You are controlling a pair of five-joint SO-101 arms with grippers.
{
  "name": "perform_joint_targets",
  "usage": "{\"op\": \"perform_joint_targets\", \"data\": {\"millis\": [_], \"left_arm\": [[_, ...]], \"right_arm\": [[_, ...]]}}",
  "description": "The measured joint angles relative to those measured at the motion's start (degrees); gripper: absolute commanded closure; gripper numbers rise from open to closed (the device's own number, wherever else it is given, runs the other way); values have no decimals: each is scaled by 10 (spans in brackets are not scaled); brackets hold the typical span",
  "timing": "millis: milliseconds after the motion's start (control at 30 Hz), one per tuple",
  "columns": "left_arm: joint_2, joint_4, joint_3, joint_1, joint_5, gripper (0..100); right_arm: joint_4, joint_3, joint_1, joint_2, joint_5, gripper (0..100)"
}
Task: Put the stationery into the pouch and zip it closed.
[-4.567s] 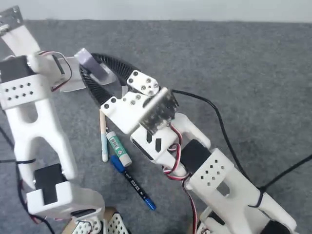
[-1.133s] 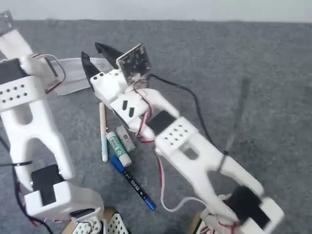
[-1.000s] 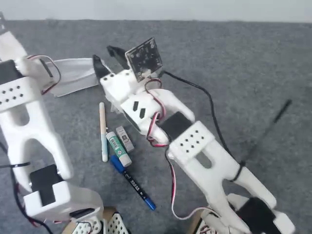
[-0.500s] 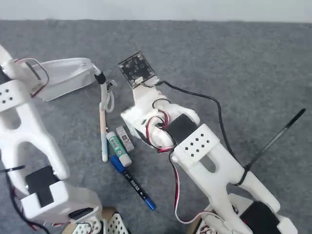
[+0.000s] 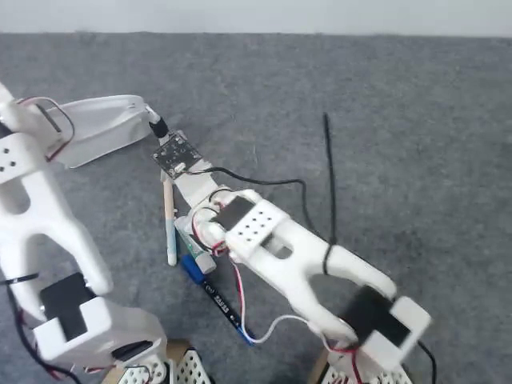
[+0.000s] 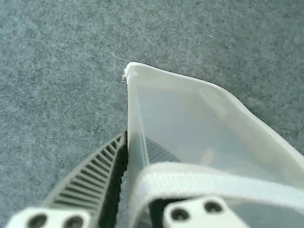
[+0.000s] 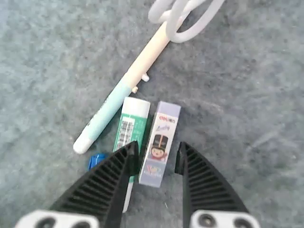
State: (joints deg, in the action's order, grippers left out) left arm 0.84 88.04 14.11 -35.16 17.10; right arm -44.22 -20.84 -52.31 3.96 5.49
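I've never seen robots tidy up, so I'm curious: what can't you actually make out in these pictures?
High view: the right arm covers the eraser and most of the glue stick.
Right wrist view: the right arm's jaw hides all but one end of the blue marker.
Left wrist view: the edge and the left arm's jaws cut off the pouch; whether its zip is open, or what is inside, cannot be told.
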Motion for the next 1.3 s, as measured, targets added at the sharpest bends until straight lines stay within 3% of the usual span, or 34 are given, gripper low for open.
{"op": "perform_joint_targets", "data": {"millis": [667,867,1300], "left_arm": [[0,0,0,0,0,991],[0,0,0,0,0,991],[0,0,0,0,0,991]], "right_arm": [[3,113,3,188,0,876],[-59,135,3,189,-1,997],[-172,149,19,133,-1,993]]}}
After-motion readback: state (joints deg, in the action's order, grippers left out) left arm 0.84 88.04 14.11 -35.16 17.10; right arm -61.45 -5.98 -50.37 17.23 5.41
